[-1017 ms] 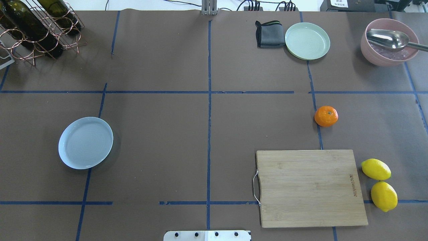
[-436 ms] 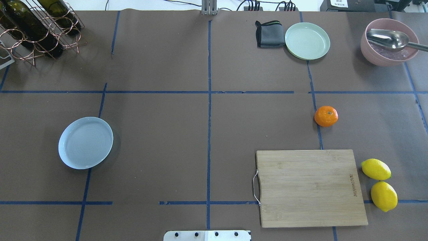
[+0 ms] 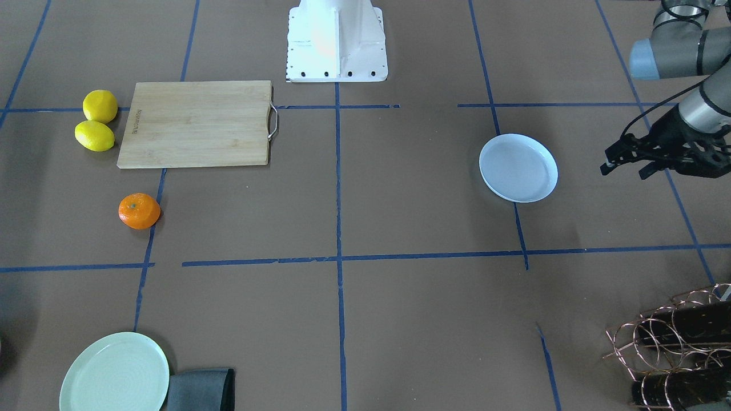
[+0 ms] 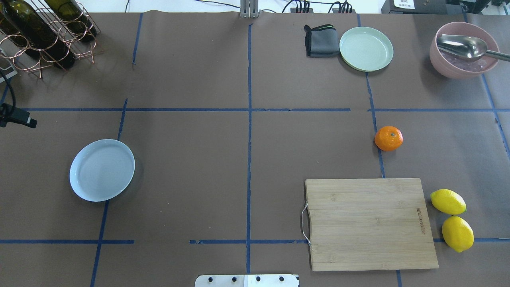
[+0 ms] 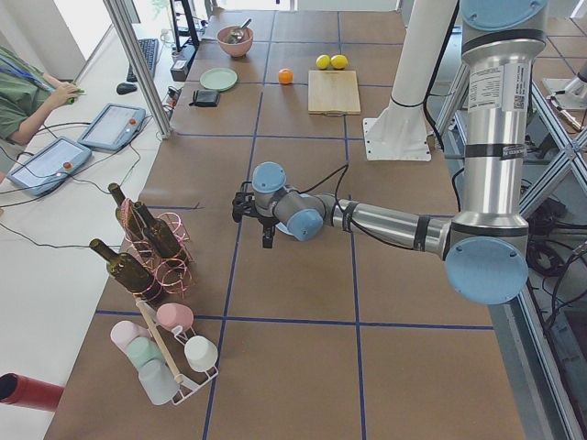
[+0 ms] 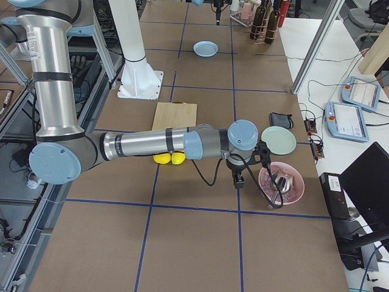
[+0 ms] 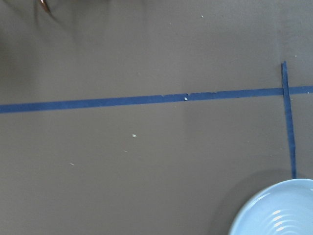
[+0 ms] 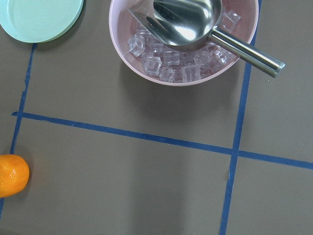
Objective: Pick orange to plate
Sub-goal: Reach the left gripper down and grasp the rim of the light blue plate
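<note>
The one change is at the left edge of the overhead view: a dark part of the left arm's wrist with its cable now pokes in there, where a moment ago that edge showed only bare surface. The left end effector [image 3: 651,165] hovers above the surface beyond the left side of the bluish-white plate [image 4: 102,170], and its wrist camera catches only the plate's rim in a corner. Its fingers are spread. Nothing else has shifted. The orange [image 4: 388,138] sits where it was, on the right half of the surface, just beyond the far edge of the bamboo cutting board [image 4: 370,223] and well apart from the empty plate. The right end effector [image 6: 238,177] hangs beside the pink bowl of ice [image 4: 438,63], with the orange at the edge of its wrist view; its fingers are spread too. So the task looks barely begun: only the left arm is coming in, and the right one seems better placed for the pick.
</note>
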Tool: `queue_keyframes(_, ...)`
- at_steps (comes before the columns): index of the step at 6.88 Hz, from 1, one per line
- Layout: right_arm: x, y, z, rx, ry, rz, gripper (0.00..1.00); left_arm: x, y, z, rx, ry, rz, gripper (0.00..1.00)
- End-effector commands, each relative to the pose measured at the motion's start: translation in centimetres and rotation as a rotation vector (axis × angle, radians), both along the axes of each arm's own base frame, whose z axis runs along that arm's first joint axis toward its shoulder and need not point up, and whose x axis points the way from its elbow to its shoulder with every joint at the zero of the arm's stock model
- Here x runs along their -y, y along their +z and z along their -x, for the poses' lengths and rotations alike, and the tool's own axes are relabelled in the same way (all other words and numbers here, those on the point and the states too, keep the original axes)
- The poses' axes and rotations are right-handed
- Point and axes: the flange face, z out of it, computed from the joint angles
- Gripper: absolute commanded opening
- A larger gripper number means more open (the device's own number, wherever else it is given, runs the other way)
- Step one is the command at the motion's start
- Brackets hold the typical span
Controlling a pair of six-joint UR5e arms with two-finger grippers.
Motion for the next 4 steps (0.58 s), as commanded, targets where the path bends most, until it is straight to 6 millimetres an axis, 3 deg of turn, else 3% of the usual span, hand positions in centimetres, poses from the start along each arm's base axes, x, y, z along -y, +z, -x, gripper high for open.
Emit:
queue_keyframes(1, 0.0, 0.0, 0.0, 0.002, -0.001, 0.001, 1.0, -3.3, 0.6, -5.3, 0.006, -0.066, 0.062, 0.98)
queue_keyframes(2, 0.0, 0.0, 0.0, 0.002, -0.001, 0.001, 1.0, -4.2, 1.2, -7.3, 0.018, -0.082, 0.078, 0.98)
queue_keyframes(4, 0.0, 0.1, 0.0, 0.002, 0.001, 0.005, 1.0, -5.1, 2.2, -9.0, 0.045, -0.086, 0.095, 0.95)
